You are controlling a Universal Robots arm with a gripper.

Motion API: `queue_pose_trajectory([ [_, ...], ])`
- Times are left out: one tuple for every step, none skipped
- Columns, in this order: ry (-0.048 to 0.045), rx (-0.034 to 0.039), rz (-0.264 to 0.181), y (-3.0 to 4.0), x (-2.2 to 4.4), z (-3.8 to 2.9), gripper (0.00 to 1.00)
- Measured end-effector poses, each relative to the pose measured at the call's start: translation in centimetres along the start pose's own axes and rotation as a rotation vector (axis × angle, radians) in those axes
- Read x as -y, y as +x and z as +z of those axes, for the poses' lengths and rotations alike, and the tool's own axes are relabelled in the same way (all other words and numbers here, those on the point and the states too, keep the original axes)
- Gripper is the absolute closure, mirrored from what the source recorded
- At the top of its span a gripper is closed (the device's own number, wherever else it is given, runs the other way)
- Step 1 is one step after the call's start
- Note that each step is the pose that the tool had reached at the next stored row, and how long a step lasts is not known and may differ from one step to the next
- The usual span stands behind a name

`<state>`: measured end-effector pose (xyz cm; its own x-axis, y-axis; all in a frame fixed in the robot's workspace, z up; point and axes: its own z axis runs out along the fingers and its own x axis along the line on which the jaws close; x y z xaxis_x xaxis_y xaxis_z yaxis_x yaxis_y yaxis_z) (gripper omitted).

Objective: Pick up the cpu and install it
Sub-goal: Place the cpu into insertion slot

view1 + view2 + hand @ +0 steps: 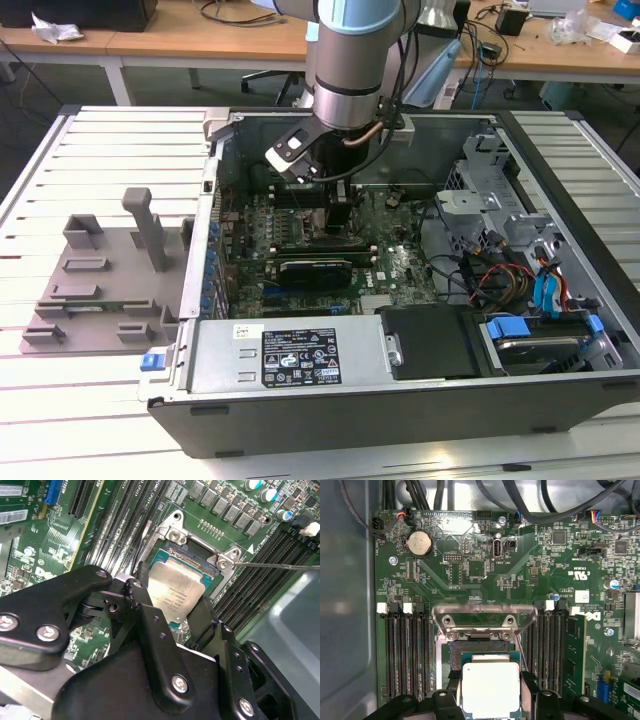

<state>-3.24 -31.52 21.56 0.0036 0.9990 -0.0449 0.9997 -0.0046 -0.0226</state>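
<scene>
The jaws are about half open, closed on the cpu, one of the black fingers pressed to each of two opposite edges, silvery top plate facing up. The chip sits right at the socket – partly over its opening, with a strip of the dark contact field still bare on the side toward the clamp frame, which stands swung open. Whether the chip already rests in the recess or hangs just above it, I cannot tell.

What could go wrong, as I judge it: the chip does not look squared to the socket in both wrist views, so pressing down now could land an edge on the socket's rim or on the fine contacts and bend them. A slight tilt in the grip would do the same (one corner touching first). The thin lever rod runs just beside the socket, and the memory slots flank it closely, so the fingers have little room to spread without knocking something.

The socket belongs to the motherboard, which lies in the opened computer case. Around the board the case also holds bundled cables, a metal drive cage and a labelled power supply box. A grey fixture tray lies outside the case on the slatted table, well apart from the socket.
</scene>
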Motion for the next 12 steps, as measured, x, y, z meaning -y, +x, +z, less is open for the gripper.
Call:
queue_pose_trajectory([
  [0.0001,0.0,0.0,0.04,0.0,0.08,0.45],
  [0.0,-0.0001,0.0,0.18,-0.01,0.18,0.45],
  [0.0,-0.0001,0.0,0.35,-0.02,0.38,0.45],
  [0.0002,0.0003,0.001,0.42,-0.02,0.71,0.45],
  [0.0001,0.0003,0.001,0.44,-0.03,0.85,0.45],
  [0.0001,0.0003,0.001,0.46,-0.03,0.95,0.45],
  [0.0001,0.0003,0.001,0.48,-0.03,1.08,0.45],
  [0.0001,0.0003,0.001,0.54,-0.03,1.24,0.45],
  [0.0001,0.0004,0.001,0.59,-0.03,1.34,0.45],
  [0.0001,0.0003,0.001,0.63,-0.04,1.4,0.45],
  [0.0001,0.0004,0.001,0.69,-0.04,1.48,0.45],
  [0.0001,0.0003,0.001,0.72,-0.04,1.54,0.45],
])
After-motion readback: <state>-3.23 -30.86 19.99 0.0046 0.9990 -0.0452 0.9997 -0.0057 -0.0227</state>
